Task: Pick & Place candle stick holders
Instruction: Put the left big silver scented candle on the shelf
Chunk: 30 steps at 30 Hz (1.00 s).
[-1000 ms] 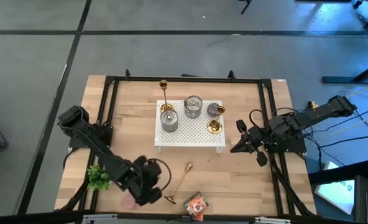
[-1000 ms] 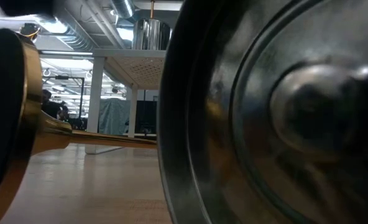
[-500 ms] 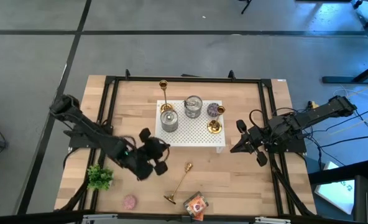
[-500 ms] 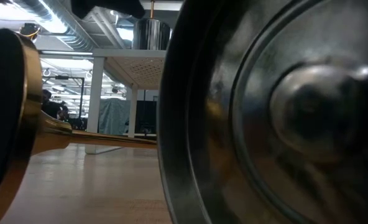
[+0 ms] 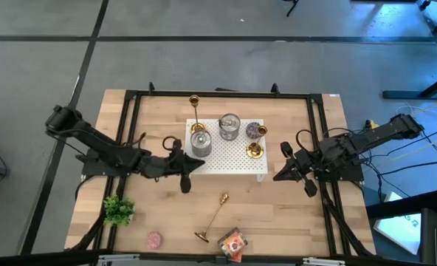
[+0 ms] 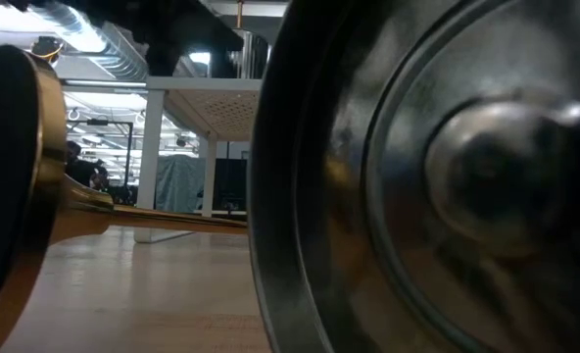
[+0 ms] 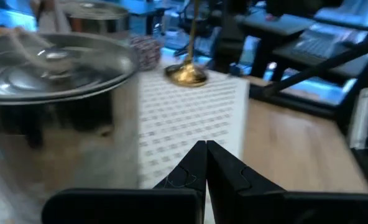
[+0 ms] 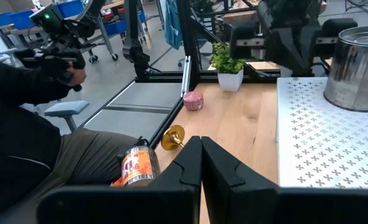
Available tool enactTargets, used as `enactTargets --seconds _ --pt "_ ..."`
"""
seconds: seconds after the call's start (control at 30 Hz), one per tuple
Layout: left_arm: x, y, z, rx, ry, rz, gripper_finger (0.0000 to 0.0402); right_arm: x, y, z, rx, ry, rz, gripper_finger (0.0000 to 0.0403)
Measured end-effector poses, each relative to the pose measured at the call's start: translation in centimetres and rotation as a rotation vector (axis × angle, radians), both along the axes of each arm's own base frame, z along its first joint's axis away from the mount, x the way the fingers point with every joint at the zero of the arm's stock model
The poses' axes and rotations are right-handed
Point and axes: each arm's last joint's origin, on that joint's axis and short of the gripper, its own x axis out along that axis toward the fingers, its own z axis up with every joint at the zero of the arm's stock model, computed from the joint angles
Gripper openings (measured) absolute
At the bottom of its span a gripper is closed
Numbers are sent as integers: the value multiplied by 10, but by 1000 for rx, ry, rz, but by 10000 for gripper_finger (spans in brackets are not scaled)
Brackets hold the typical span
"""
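Observation:
One gold candle stick holder (image 5: 214, 218) lies on its side on the table near the front edge, its round base (image 8: 173, 137) toward the front. A tall holder (image 5: 195, 111) stands at the white stand's far left corner. A short one (image 5: 255, 150) stands at the stand's right side; it also shows in the left wrist view (image 7: 187, 73). My left gripper (image 5: 187, 168) is shut and empty at the stand's near left corner, beside a silver tin (image 7: 53, 81). My right gripper (image 5: 280, 172) is shut and empty, right of the stand.
The white perforated stand (image 5: 226, 159) also bears two silver tins (image 5: 200, 142) (image 5: 229, 127) and a purple candle (image 5: 256, 131). A small plant (image 5: 118, 210), a pink candle (image 5: 154, 239) and an orange can (image 5: 233, 242) sit near the front edge. A person sits beyond the front edge (image 8: 41, 155).
My left gripper has risen from the table's front area by the pink candle and gone toward the far edge, up to the white stand's near left corner. The lying holder and the rest have stayed put.

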Motion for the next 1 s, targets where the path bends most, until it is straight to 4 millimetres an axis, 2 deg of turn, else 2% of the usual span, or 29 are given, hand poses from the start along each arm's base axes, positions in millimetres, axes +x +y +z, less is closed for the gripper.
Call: enactTargets --seconds 0.23,0.7,0.87,1.0 --pt "5 10 -2 10 -1 54 1 0 -1 -1 -4 11 -9 5" --pt "3 14 -2 57 -6 191 1 0 -1 -2 -8 21 -9 5" --pt "3 14 -2 59 -4 188 1 0 -2 -2 -8 21 -9 5" --pt "3 7 -2 8 -11 107 1 0 -1 -2 -8 21 -8 5"
